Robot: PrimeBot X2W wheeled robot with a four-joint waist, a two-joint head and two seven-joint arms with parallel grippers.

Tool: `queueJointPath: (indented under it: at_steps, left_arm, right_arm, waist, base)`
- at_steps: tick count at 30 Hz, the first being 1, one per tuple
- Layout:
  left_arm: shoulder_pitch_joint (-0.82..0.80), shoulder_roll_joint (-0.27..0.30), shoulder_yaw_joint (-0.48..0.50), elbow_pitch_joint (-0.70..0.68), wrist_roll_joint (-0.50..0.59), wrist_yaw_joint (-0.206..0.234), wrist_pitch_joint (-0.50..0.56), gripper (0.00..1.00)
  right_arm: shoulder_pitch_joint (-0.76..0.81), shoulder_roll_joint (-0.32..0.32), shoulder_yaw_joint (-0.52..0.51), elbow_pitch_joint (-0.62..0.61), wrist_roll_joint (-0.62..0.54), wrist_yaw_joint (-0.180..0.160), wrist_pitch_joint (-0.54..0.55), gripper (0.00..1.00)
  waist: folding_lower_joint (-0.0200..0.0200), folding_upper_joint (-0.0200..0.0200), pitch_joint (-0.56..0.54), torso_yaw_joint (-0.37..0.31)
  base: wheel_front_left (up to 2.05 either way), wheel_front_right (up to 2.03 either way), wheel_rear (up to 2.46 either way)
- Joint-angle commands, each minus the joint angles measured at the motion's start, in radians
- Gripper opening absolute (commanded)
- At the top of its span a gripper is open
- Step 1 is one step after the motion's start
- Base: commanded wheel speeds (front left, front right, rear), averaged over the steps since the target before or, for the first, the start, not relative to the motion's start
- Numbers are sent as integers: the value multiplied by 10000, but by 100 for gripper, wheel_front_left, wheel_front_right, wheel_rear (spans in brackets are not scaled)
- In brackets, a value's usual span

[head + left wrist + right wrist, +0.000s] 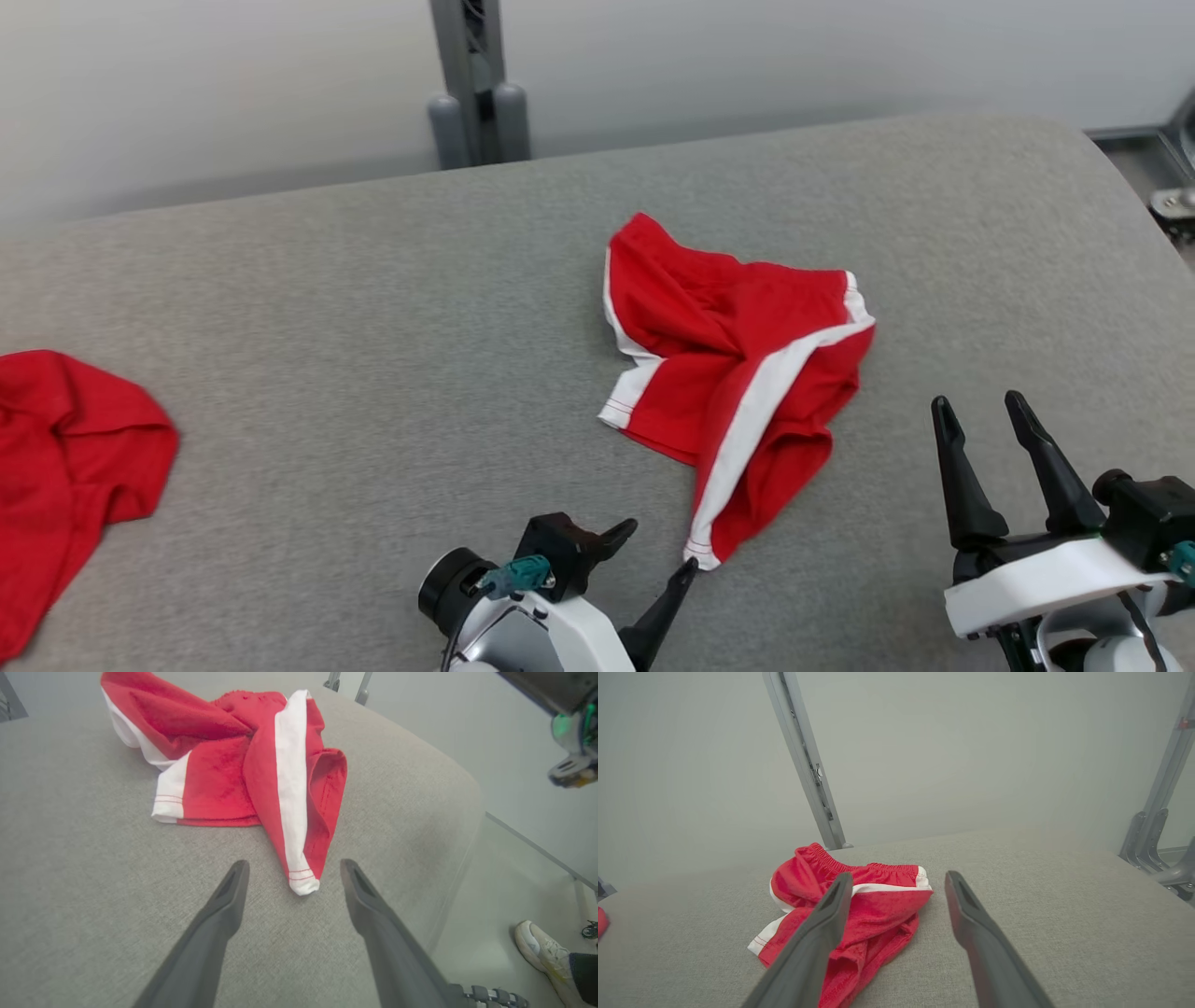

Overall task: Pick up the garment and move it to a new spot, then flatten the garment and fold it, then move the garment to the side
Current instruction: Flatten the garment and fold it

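Red shorts (pixel 738 373) lie crumpled on grey table (pixel 373 308). Left gripper (pixel 660 545) at their 6 o'clock and right gripper (pixel 976 401) at 4 o'clock both stand spread wide, empty.

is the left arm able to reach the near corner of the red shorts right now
Probably yes: the left gripper is open, and the white-hemmed corner of the red shorts lies right between its fingertips with nothing in the way.

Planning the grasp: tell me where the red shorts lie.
Head view: the red shorts lie crumpled right of centre on the grey surface, their near corner by the left gripper, the right gripper further right.
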Motion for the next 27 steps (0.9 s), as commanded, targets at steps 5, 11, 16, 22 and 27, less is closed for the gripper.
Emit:
queueJointPath:
  at_steps: [5, 11, 16, 22, 27]
  left_arm:
    - [-606, -264, -128, 1086, -113, -452, 30, 100]
    - [-993, -505, 11, 2188, -323, -634, -89, 100]
    - [-1161, -462, 294, 2813, -516, -658, -410, 0]
    - [-1059, 97, 794, 2818, -676, -386, -703, 0]
    - [-727, 776, 1220, 2278, -779, -21, -831, 0]
  right_arm:
    - [-326, -48, 10, 184, 233, -3, -389, 100]
    - [-487, -51, 8, 419, 388, -3, -713, 100]
    - [-543, -51, -68, 580, 554, -3, -902, 100]
    - [-531, -49, -219, 673, 562, -3, -932, 100]
    - [-629, -52, -304, 703, 513, -3, -875, 100]
  waist:
    - [0, 0, 797, -998]
    - [0, 0, 1046, -1456]
    - [0, 0, 1117, -1499]
    - [0, 0, 1101, -1030]
    - [0, 0, 1004, -470]
  base:
    - [0, 0, 0]
    - [0, 0, 0]
    - [0, 0, 0]
    - [0, 0, 0]
    - [0, 0, 0]
